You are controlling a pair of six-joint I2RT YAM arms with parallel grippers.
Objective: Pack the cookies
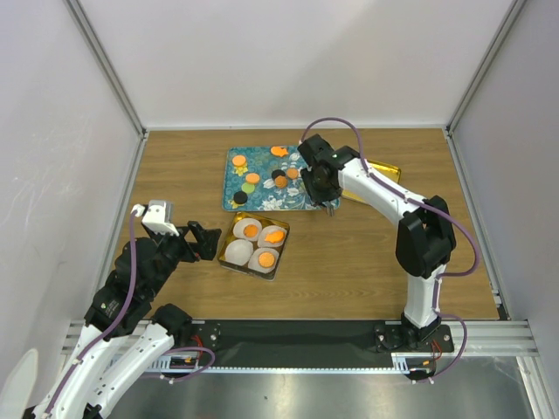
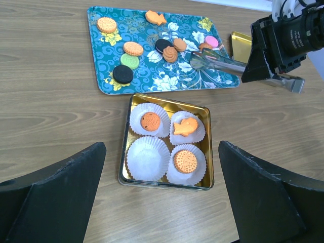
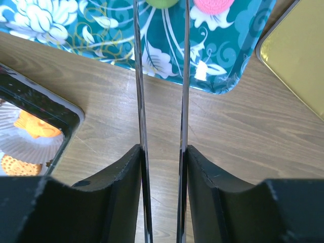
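Hidden: in the right wrist view the tips of the tongs run off the top edge, so it cannot be told whether they touch a cookie.
Unclear: in the left wrist view the tong tips lie over the right part of the tray, beside a partly covered orange cookie; whether they touch it cannot be told.
Cut off: the tin shows only as a corner at the lower left of the right wrist view. In the top view the arm covers part of the lid.
Right gripper: its black fingers press on the outer sides of the 2 tong arms and are clamped on the tongs. The arms stand a narrow gap apart.
Left gripper: its fingers are spread wide, hold nothing and sit at the lower corners of the left wrist view, with the tin between them.
Cookies: most lie loose on the tray in the upper half of the left wrist view. 3 orange ones sit in the tin's cups.
Shapes: most are flat ridged discs in orange, green, pink and black. 2 are fish-shaped, 1 on the tray and 1 in the tin.
Cups: 4 in all, of white pleated paper. The lower left one is bare.
Materials: the tongs are shiny thin metal, the square tin and the lid are glossy gold, the tray is teal with a flower print, and the table is wood-grain.
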